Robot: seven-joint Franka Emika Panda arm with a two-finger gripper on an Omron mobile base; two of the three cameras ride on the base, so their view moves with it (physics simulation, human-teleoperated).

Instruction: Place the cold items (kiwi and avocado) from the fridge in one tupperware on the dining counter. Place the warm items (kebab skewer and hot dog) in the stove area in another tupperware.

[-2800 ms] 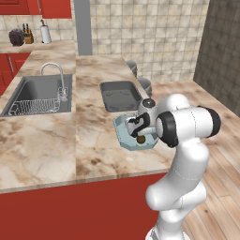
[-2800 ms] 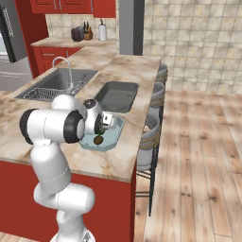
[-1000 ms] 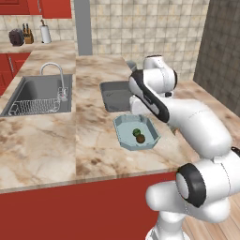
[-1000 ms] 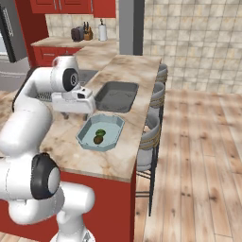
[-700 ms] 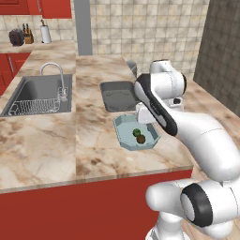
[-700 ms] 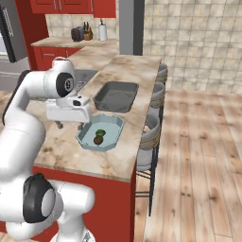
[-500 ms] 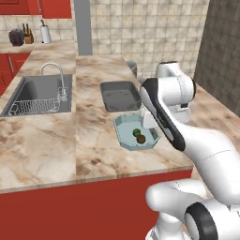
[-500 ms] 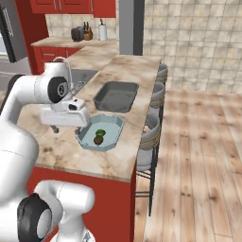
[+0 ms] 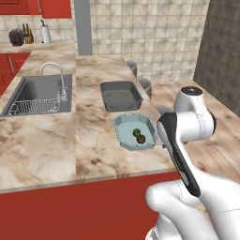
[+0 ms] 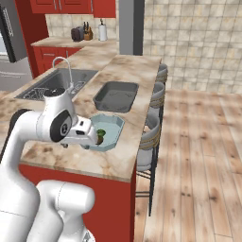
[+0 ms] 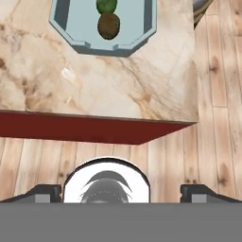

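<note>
1. Two cold items, kiwi (image 11: 108,25) and avocado (image 11: 107,5), lie in the light-blue tupperware (image 9: 123,135) on the counter (image 9: 56,145); the grey tupperware (image 9: 121,96) sits at its 12 o'clock, awaiting the warm items.
2. Keep the fingers (image 11: 194,193) spread wide and empty while retreating toward the stove area.
3. Stove, skewer and hot dog are out of frame.
</note>
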